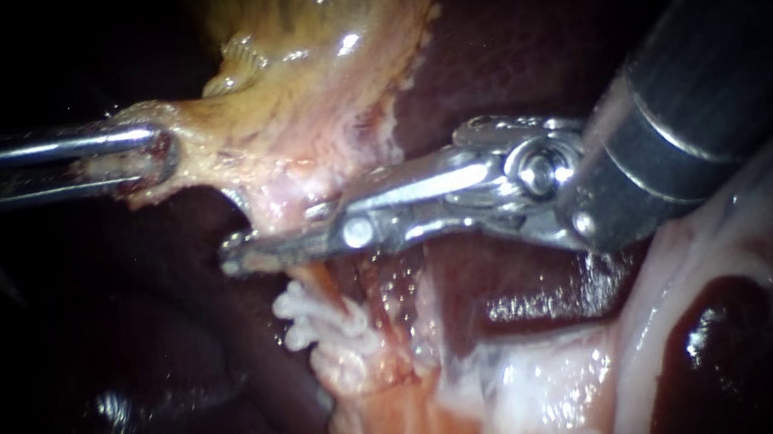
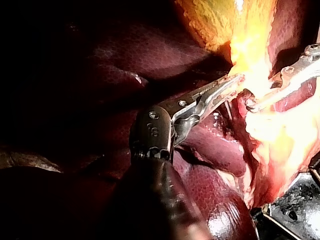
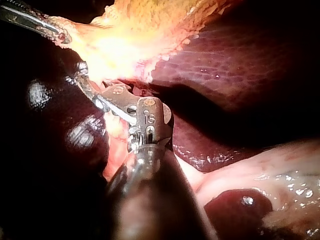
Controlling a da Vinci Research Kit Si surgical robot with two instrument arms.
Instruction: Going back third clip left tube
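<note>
Liver (image 1: pixel 521 26) backdrop; left instrument (image 1: pixel 151 154) grips gallbladder (image 1: pixel 332 43), right instrument (image 1: pixel 235 253) nearby.

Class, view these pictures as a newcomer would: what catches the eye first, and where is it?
The yellow-green gallbladder glows at the top centre of the endoscope view, bright against the dark red liver. My left instrument grips its pale lower edge from the left. My right instrument, big and shiny, reaches in from the right, its tip at the pink tissue just below.
</note>
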